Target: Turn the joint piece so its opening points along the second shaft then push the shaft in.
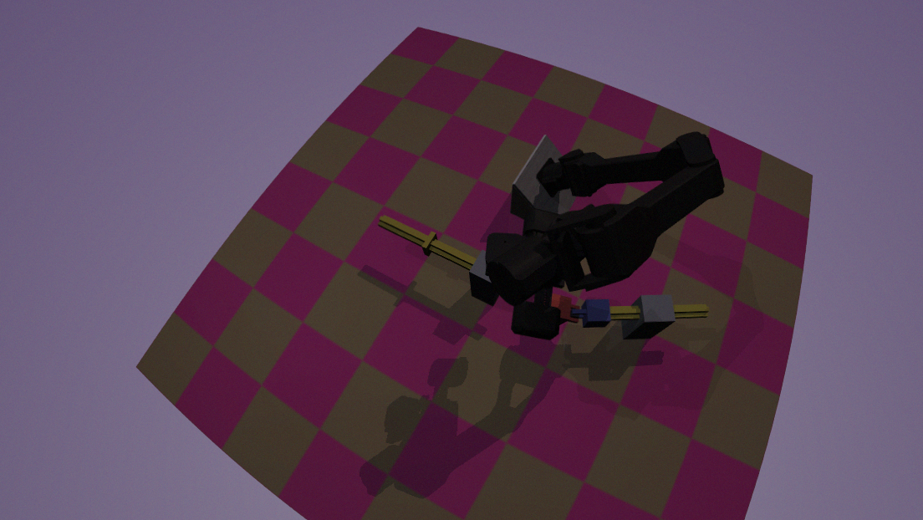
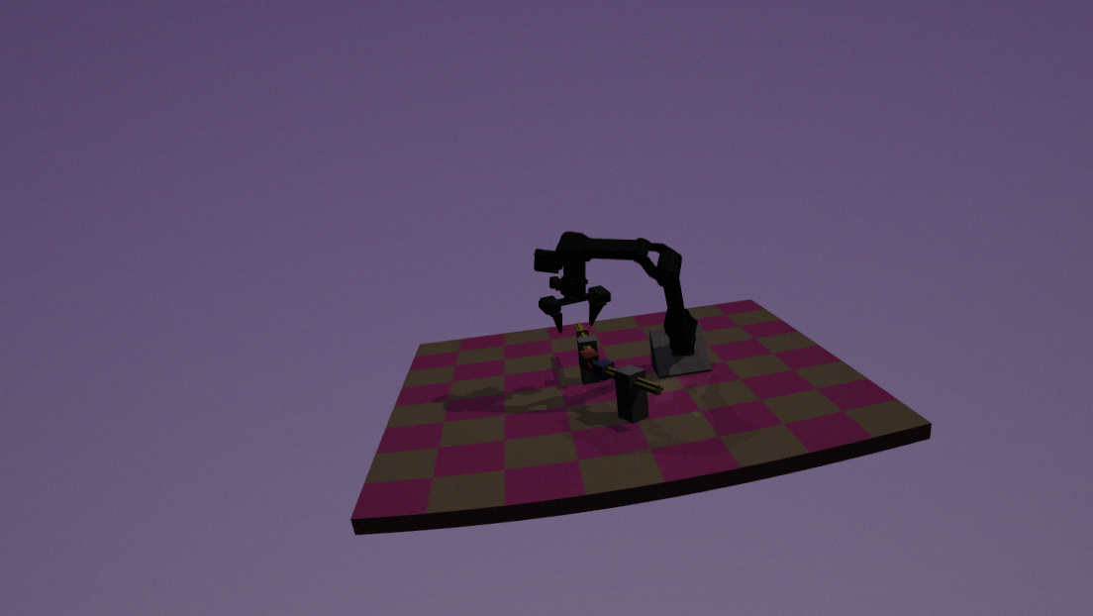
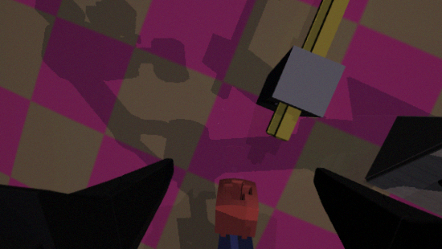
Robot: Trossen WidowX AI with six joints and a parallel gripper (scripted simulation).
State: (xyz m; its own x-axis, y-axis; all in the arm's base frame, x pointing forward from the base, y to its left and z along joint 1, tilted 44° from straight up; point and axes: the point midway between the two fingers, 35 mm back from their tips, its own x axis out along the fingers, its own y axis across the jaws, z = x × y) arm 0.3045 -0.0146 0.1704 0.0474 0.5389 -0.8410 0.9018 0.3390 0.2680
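Note:
The red joint piece (image 1: 565, 309) (image 2: 588, 354) (image 3: 237, 209) is hinged to a blue piece (image 1: 595, 312) (image 2: 603, 365) (image 3: 235, 242) on the first yellow shaft (image 1: 694, 311) (image 2: 648, 385), fixed in a grey block (image 1: 657, 308) (image 2: 632, 397). The second yellow shaft (image 1: 400, 226) (image 3: 288, 126) runs through another grey block (image 1: 481, 282) (image 3: 309, 82). Its near end stands apart from the joint piece. In the wrist view the joint piece faces the image top; the second shaft slants up to the right. My gripper (image 2: 574, 327) (image 3: 242, 169) is open and empty, above the joint piece, fingertips either side of it.
A raised collar (image 1: 429, 243) sits on the second shaft beyond its block. The arm's grey wedge base (image 1: 531, 169) (image 2: 680, 363) stands behind the two blocks on the checkered board (image 1: 290, 349) (image 2: 473, 459). The arm hides part of the second block in the top view.

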